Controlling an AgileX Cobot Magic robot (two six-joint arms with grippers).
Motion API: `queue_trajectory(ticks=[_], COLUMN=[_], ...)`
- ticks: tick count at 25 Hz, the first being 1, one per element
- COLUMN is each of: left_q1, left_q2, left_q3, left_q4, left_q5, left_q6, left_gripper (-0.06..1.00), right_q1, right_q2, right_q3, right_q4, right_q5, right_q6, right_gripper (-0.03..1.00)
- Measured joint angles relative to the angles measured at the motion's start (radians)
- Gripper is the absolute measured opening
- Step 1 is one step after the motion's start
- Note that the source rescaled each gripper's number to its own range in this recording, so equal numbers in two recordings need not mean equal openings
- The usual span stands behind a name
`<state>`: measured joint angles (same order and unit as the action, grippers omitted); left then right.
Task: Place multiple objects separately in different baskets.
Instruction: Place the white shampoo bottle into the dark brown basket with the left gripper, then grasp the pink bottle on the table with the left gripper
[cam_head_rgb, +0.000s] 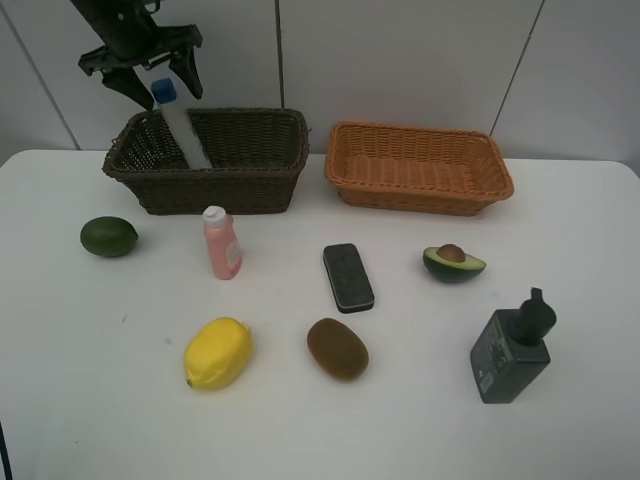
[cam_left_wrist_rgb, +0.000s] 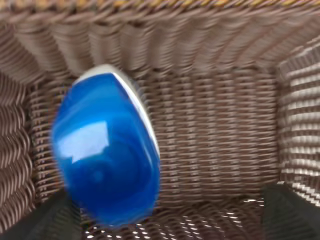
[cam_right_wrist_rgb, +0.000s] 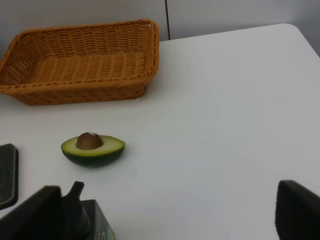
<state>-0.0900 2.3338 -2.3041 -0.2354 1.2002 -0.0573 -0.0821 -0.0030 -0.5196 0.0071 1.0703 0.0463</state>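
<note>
The blue-capped white bottle (cam_head_rgb: 190, 135) leaned inside the dark brown basket (cam_head_rgb: 220, 190), left jaws wide about its cap. Right jaws stood wide, holding nothing. Only the high view showed two baskets together, the other an orange-tan basket (cam_head_rgb: 420, 195), and seven items on the worktop (cam_head_rgb: 300, 440): green fruit (cam_head_rgb: 109, 237), pink bottle (cam_head_rgb: 221, 245), black block (cam_head_rgb: 348, 277), avocado half (cam_head_rgb: 453, 263), lemon (cam_head_rgb: 217, 353), kiwi (cam_head_rgb: 337, 348), pump bottle (cam_head_rgb: 510, 360).

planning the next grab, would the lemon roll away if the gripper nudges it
Likely yes: the lemon is rounded and lies on a smooth white table, so a nudge may roll it. Its glossy skin could also slip.
</note>
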Motion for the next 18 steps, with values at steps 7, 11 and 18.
queue_trajectory(ticks=[7, 11, 18], left_q1=[-0.016, -0.083, -0.222], left_q2=[-0.198, -0.353, -0.546], left_q3=[0.021, 0.179, 0.628], left_q4=[-0.007, -0.007, 0.058], left_q5=[0.002, 0.002, -0.002], left_q6=[0.003, 0.017, 0.041], left_gripper=[0.91, 0.91, 0.91], right_q1=[0.0, 0.0, 0.0], right_q2=[0.0, 0.0, 0.0], right_q3=[0.0, 0.0, 0.0], right_q4=[0.0, 0.0, 0.0], right_q5=[0.0, 0.0, 0.0], right_q6=[0.0, 0.0, 0.0], right_gripper=[1.0, 1.0, 1.0])
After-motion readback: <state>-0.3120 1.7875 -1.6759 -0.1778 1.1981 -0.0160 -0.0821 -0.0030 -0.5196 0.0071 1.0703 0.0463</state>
